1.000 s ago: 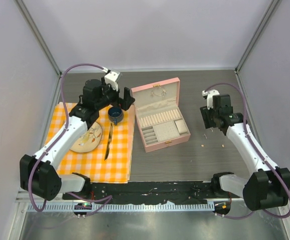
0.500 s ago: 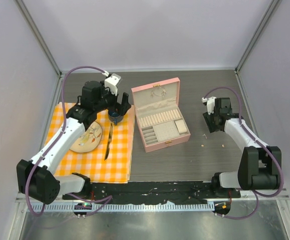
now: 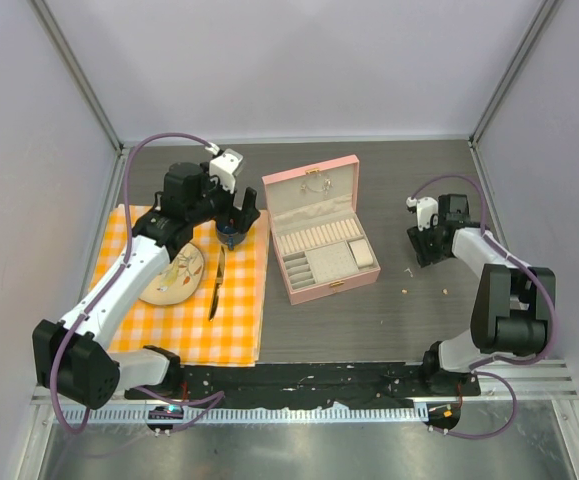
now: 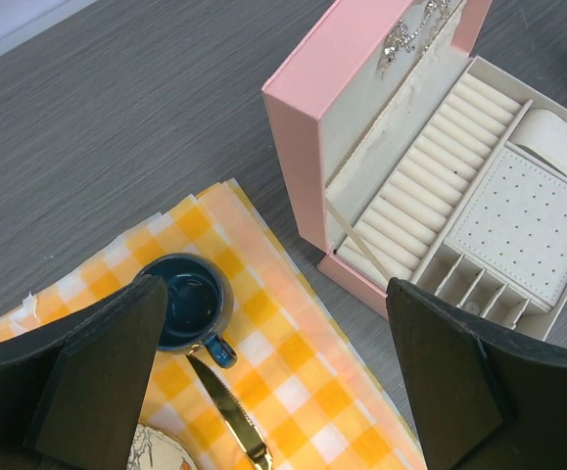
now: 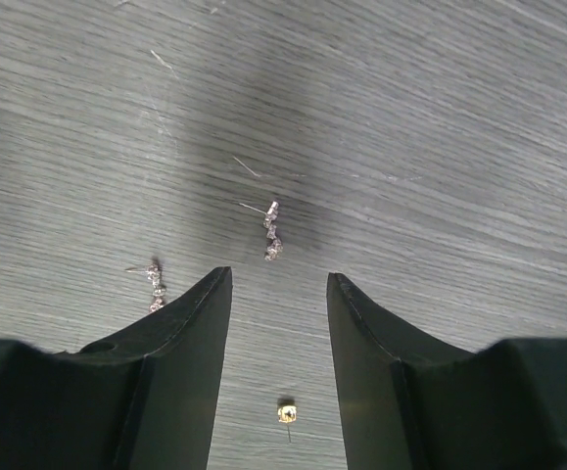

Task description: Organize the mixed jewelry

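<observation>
The mixed jewelry lies on the dark table at the right as tiny specks (image 3: pixel 409 271), (image 3: pixel 404 290), (image 3: pixel 445 291). In the right wrist view, a silvery drop earring (image 5: pixel 271 231) lies just ahead of my fingertips. A second earring (image 5: pixel 154 288) lies to its left, and a small gold stud (image 5: pixel 286 413) lies between my fingers. My right gripper (image 5: pixel 278 276) is open, low over the table (image 3: pixel 425 246). My left gripper (image 3: pixel 235 222) is open wide and empty above the blue cup (image 4: pixel 185 302); it also shows in the left wrist view (image 4: pixel 273 289). A small cream-white rectangular piece (image 3: pixel 363 253) sits in the box.
The open pink jewelry box (image 3: pixel 321 215) stands mid-table, with ring rolls and small compartments (image 4: pixel 440 201). An orange checked cloth (image 3: pixel 189 320) on the left carries the cup, a knife (image 4: pixel 226 411) and a plate (image 3: pixel 172 277).
My right arm has folded down and lowered its gripper close to the table over the earrings. My left gripper has barely moved above the blue cup.
</observation>
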You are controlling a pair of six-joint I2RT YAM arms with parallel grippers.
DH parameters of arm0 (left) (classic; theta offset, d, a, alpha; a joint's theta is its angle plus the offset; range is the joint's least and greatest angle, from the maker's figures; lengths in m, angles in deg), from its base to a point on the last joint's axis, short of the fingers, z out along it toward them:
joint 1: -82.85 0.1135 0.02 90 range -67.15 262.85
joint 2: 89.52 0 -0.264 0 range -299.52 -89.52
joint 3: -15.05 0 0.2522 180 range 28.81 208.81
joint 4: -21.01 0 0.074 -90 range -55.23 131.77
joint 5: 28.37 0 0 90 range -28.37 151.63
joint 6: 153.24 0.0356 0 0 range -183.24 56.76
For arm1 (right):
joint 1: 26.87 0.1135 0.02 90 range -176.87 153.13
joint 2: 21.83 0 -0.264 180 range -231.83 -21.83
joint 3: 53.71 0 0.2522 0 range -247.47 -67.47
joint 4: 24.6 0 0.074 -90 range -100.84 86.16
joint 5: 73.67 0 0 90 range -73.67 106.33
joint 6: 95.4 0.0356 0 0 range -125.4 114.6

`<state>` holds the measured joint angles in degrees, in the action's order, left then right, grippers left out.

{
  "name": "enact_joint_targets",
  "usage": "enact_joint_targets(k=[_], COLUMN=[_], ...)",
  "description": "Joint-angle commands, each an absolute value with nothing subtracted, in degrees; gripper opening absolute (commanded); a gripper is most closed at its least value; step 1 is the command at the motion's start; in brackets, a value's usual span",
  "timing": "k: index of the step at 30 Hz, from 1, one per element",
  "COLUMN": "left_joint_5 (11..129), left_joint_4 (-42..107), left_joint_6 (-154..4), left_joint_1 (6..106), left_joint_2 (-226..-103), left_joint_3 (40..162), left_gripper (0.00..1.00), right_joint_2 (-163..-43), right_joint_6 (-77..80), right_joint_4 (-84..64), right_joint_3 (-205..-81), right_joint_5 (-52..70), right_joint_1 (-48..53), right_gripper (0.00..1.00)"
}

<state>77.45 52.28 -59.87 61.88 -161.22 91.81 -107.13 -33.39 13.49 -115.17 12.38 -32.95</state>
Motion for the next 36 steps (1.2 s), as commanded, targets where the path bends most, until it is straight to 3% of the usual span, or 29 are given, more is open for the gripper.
enact_joint_targets(k=[1, 36], left_joint_5=[76.93, 76.22], left_joint_4=[51.29, 51.03], left_joint_6=[-59.12, -58.41], left_joint_1=[62.11, 62.11], left_joint_2=[-160.45, -160.98], left_joint_3=[92.26, 92.00], left_gripper=[1.00, 1.00], right_joint_2=[-107.70, -114.73], right_joint_6=[-34.85, -38.63], right_joint_4=[11.66, 11.57], right_joint_3=[-117.83, -121.08], right_joint_5=[8.95, 5.08], right_joint_1=[-33.55, -35.74], right_gripper=[0.49, 0.36])
